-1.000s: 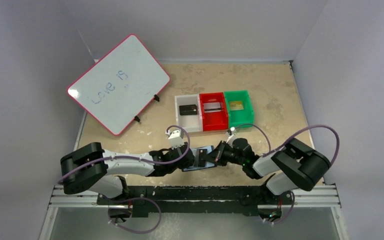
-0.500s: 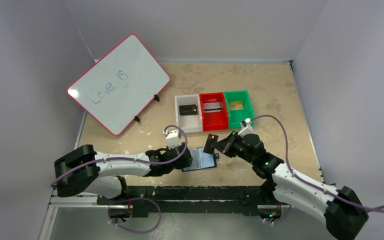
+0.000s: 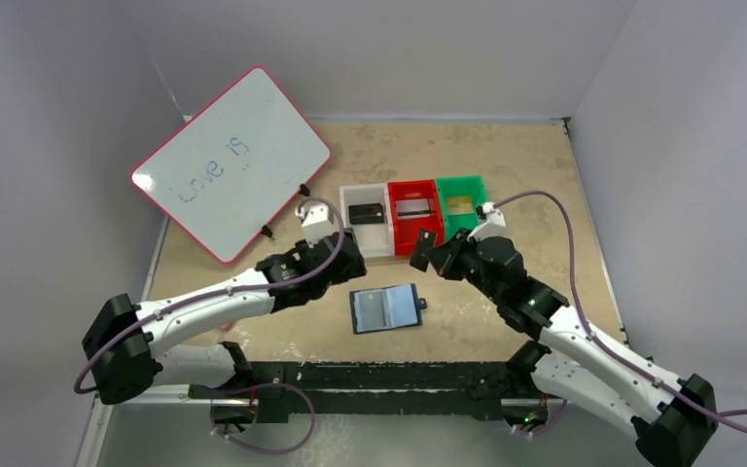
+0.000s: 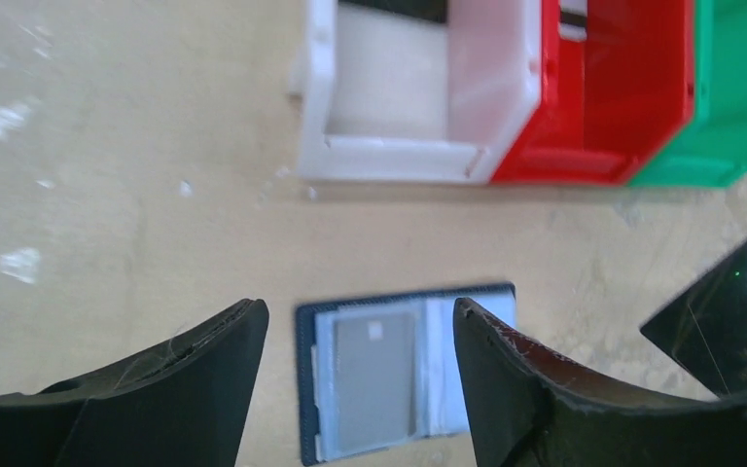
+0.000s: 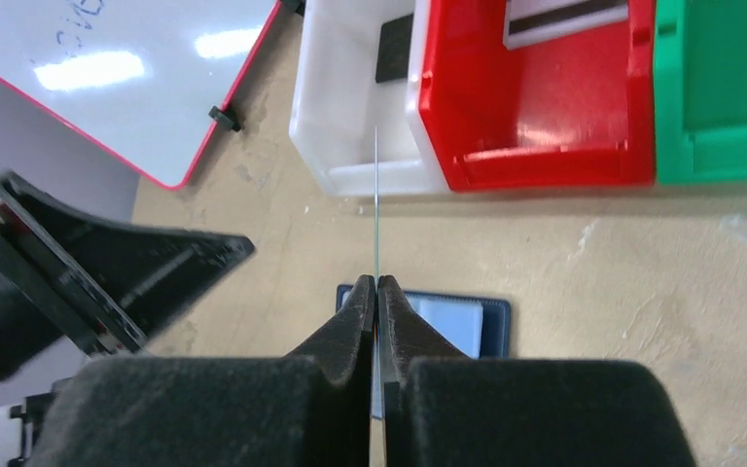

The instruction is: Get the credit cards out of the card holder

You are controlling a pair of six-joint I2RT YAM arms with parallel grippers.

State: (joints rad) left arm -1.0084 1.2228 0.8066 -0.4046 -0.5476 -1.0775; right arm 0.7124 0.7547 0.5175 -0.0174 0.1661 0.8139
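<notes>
Your card holder [image 3: 386,307] lies open and flat on the table [image 3: 506,165], alone, with a grey card [image 4: 376,377] in its left pocket. Your left gripper [image 3: 348,255] hovers at about eleven o'clock from it, jaws released and holding nothing. Your right gripper [image 3: 432,255] sits at about one o'clock from the holder, jaws clenched on a black card [image 3: 423,249] held on edge above the table. Three bins stand in a row at twelve o'clock: white bin [image 3: 366,236] with a dark card, red bin [image 3: 415,233] with a striped card, green bin [image 3: 467,222] with a tan card. A whiteboard [image 3: 229,161] leans at ten o'clock
</notes>
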